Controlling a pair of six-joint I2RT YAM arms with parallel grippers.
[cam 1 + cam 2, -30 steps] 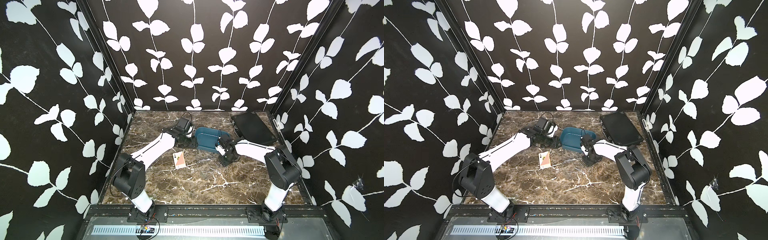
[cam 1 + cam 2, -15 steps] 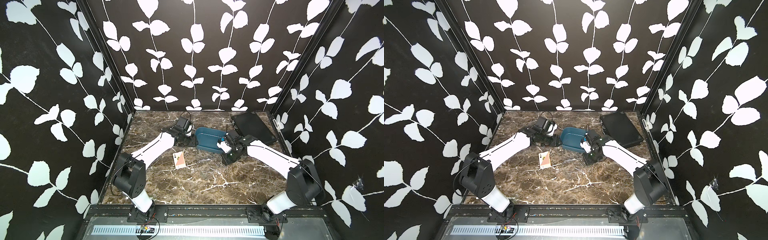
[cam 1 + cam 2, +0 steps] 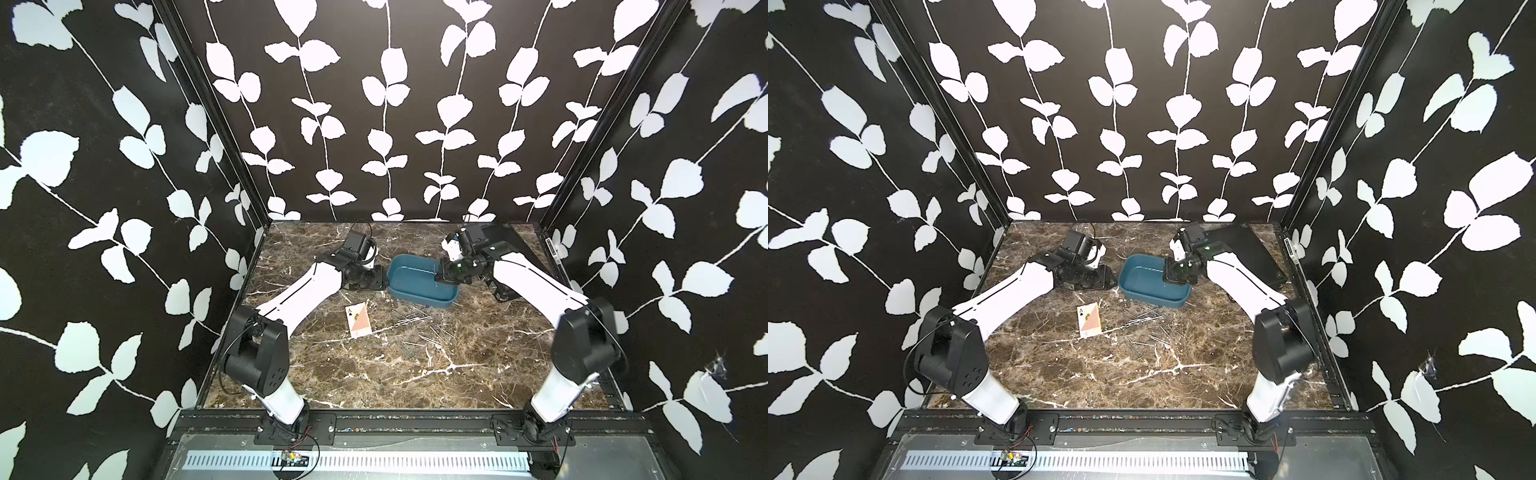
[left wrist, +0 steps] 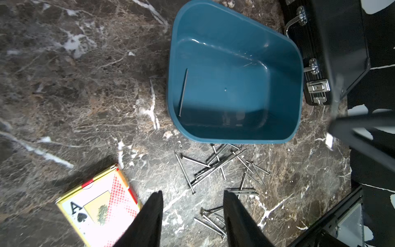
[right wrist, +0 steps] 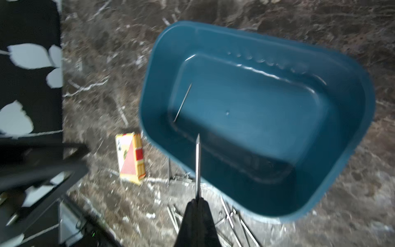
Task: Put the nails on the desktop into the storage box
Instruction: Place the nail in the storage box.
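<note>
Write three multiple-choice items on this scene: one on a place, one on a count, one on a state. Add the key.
1. Where do most of the nails lie?
A. Inside the storage box
B. On the desktop, beside the storage box
C. Stacked on the storage box's rim

2. How many nails lie inside the storage box?
A. None
B. Four
C. One

3. The right gripper is:
A. Shut on a single nail
B. Open and empty
C. Shut on the storage box's rim

Key:
1 B: they lie scattered on the desktop by the box's outer wall.
2 C: only the lone nail rests on its floor.
3 A: the closed jaws pinch the held nail, which points out over the box.
</note>
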